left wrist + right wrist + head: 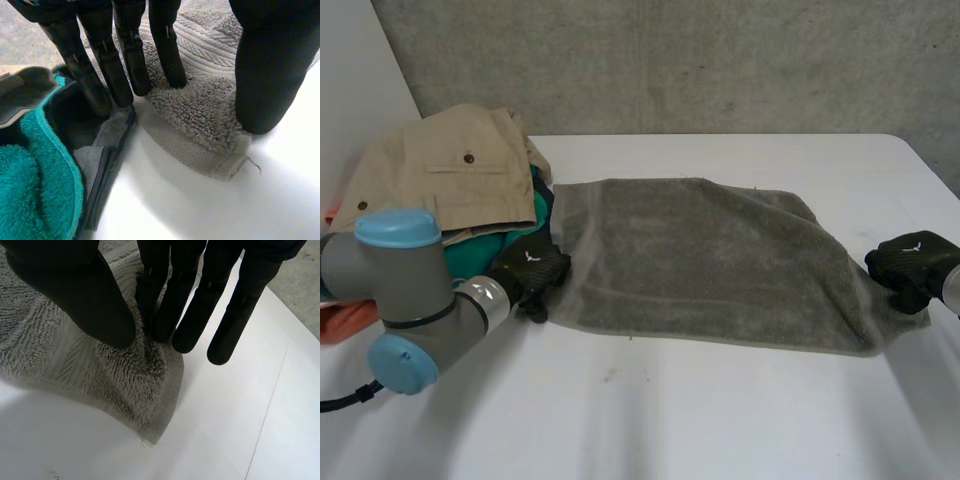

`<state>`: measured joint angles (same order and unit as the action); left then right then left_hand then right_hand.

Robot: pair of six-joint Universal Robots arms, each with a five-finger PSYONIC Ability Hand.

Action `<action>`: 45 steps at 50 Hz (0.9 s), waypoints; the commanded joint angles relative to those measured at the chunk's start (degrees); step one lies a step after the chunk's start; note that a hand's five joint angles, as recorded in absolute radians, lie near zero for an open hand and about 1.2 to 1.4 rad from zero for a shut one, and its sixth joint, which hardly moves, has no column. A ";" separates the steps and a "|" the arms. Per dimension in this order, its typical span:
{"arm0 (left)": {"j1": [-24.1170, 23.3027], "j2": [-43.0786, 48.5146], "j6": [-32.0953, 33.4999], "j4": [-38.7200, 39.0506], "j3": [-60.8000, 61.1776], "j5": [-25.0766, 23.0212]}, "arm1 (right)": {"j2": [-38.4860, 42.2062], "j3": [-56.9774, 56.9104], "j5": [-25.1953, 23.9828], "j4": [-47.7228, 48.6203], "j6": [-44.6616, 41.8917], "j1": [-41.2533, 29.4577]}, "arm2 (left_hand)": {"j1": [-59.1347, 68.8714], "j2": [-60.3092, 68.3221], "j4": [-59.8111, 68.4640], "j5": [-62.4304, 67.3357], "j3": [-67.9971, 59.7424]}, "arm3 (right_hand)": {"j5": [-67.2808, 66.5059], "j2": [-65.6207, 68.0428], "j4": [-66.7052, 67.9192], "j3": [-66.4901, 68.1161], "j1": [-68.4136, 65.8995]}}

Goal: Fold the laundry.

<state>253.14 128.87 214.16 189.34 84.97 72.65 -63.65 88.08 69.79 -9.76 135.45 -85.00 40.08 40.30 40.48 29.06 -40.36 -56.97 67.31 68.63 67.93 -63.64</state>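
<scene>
A grey towel [700, 260] lies spread flat across the middle of the white table. My left hand [532, 268] rests at its near left corner. In the left wrist view the fingers [130, 60] are straight with their tips at the towel's [200, 115] edge, and the thumb stands apart, pressing on the pile. The hand is open. My right hand [910, 262] is at the near right corner. In the right wrist view its thumb [85, 295] and the nearest fingers pinch a raised ridge of towel [100, 380], while the other fingers hang straight over bare table.
A laundry pile sits at the table's left: beige trousers [450, 165] on top, a teal towel [480, 255] below, an orange cloth [345, 320] at the edge. The teal towel [30, 190] and a dark grey cloth [100, 150] lie beside my left fingers.
</scene>
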 commanded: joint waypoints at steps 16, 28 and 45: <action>-0.81 -16.15 -4.52 -0.63 -1.31 3.82 | -5.68 -2.12 0.88 -2.10 -0.10 0.54 | 39.92 39.70 39.52 40.94 -39.64 | -13.03 12.69 11.37 12.07 -16.36; -0.72 -28.78 -11.48 -0.02 10.56 3.20 | -15.45 0.24 -0.09 -7.91 -1.77 0.98 | 22.29 22.07 21.89 23.31 -22.00 | -13.03 12.69 11.37 12.07 -16.36; -0.28 -11.28 -4.80 4.28 13.03 -2.77 | -6.57 2.71 0.70 -2.46 -1.68 0.72 | 0.24 0.02 -0.16 1.26 0.04 | -13.03 12.69 11.37 12.07 -16.36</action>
<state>252.36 113.45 207.64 190.76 99.06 72.20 -72.24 90.92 70.37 -13.85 133.68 -84.26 33.44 34.32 33.99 23.81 -34.45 -57.20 67.50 68.63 68.21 -63.59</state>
